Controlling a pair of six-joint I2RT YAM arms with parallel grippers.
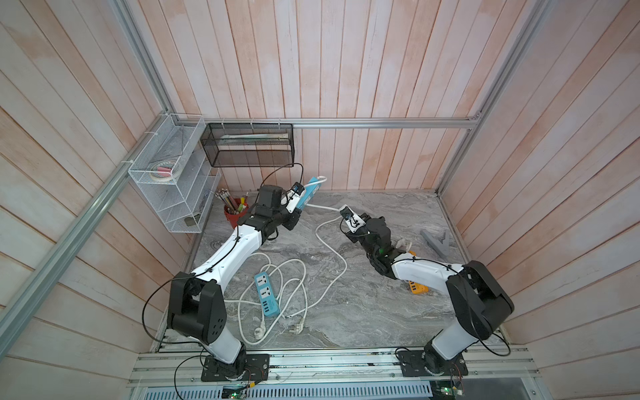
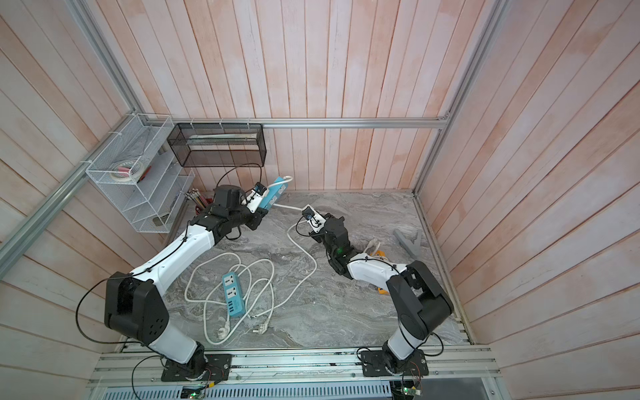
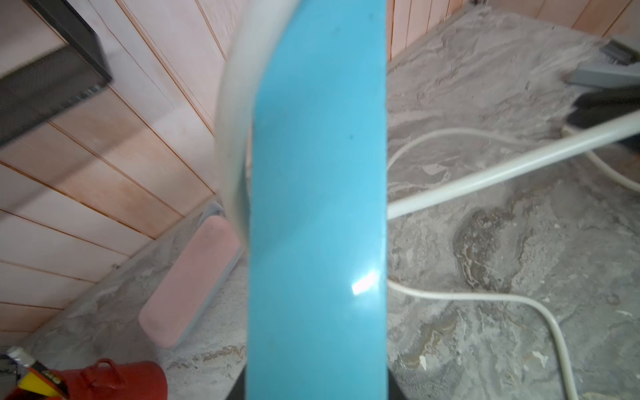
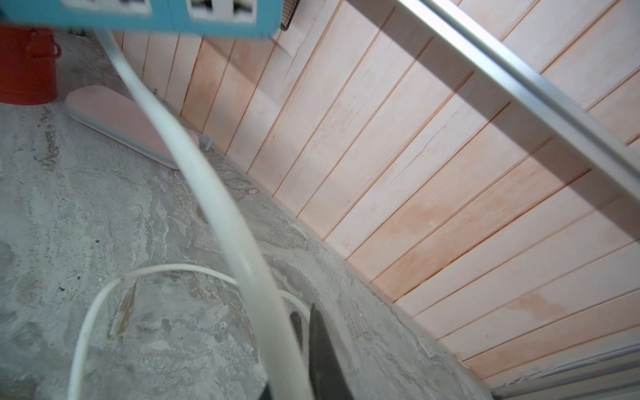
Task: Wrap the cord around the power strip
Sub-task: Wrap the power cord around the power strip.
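My left gripper (image 1: 298, 202) is shut on a blue power strip (image 1: 309, 191), held tilted above the table's back edge near the wall. In the left wrist view the strip's smooth blue back (image 3: 317, 207) fills the middle. Its white cord (image 1: 323, 207) loops out of the strip's far end and runs across to my right gripper (image 1: 343, 215), which is shut on it. The right wrist view shows the cord (image 4: 214, 194) running tight from between the dark fingers (image 4: 322, 356) up to the strip (image 4: 173, 14). The rest of the cord (image 1: 341, 256) trails over the table.
A second blue power strip (image 1: 266, 294) lies in a tangle of white cord near the left arm. An orange strip (image 1: 418, 287) sits under the right arm. A red pencil cup (image 1: 235, 212), a pink case (image 3: 194, 284), a grey bracket (image 1: 437, 240) and wall baskets (image 1: 249, 145) stand around.
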